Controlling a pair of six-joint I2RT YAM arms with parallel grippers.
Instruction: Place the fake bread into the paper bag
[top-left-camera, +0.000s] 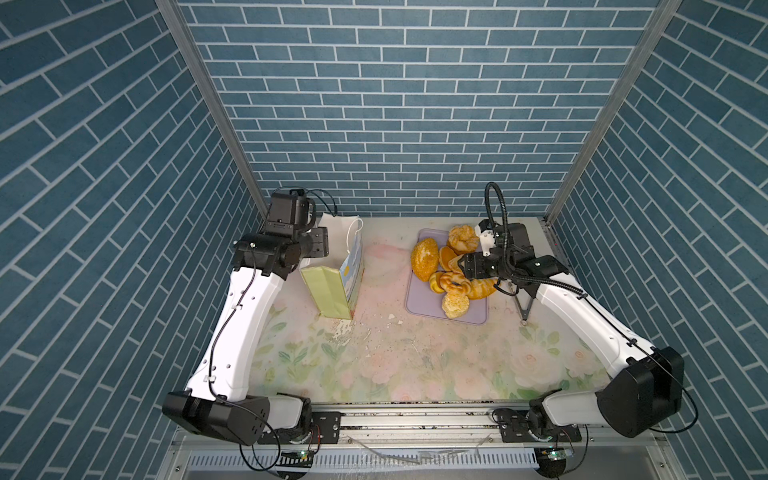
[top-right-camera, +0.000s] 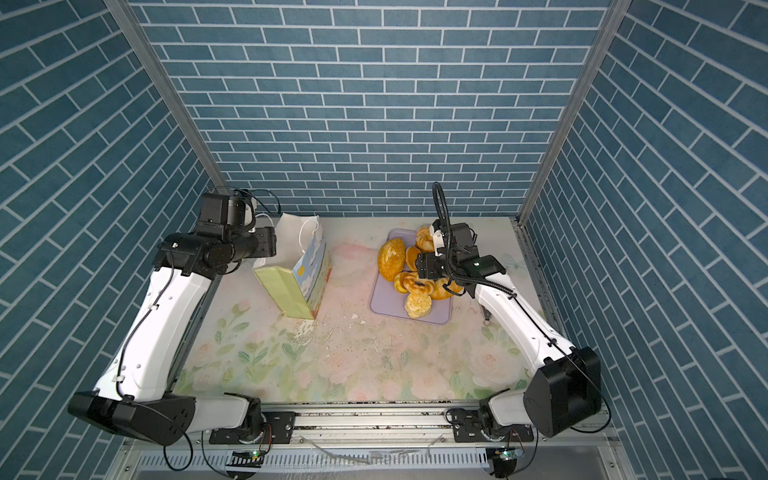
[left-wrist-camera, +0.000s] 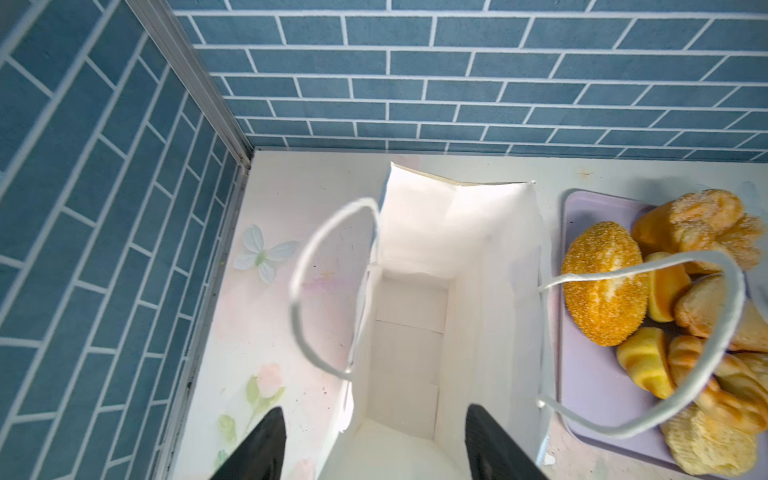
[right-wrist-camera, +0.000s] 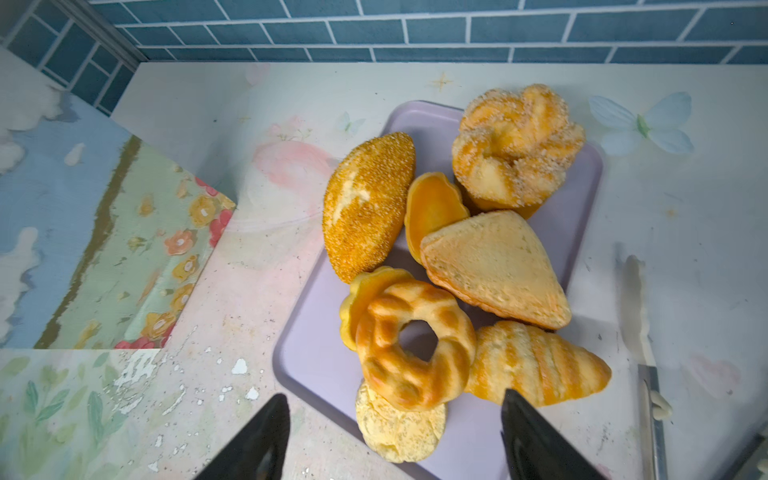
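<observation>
The paper bag (top-left-camera: 332, 282) stands upright at the back left, its mouth open; its white inside (left-wrist-camera: 411, 332) shows no bread. My left gripper (left-wrist-camera: 378, 444) is open at the bag's rim, one finger (left-wrist-camera: 266, 444) outside the near wall and the other finger (left-wrist-camera: 490, 444) over the inside. The fake bread (top-left-camera: 449, 270) lies piled on a lavender tray: a seeded loaf (right-wrist-camera: 365, 203), a twisted ring (right-wrist-camera: 415, 345), a croissant (right-wrist-camera: 536, 365), a triangular turnover (right-wrist-camera: 494, 266). My right gripper (right-wrist-camera: 395, 440) hovers open just above the pile, holding nothing.
The lavender tray (top-left-camera: 424, 309) sits at the back, just right of the table's centre. White flakes (top-left-camera: 345, 332) litter the flowered tabletop in front of the bag. Metal tongs lie beside the right arm. The bag's cord handles (left-wrist-camera: 303, 291) hang outwards.
</observation>
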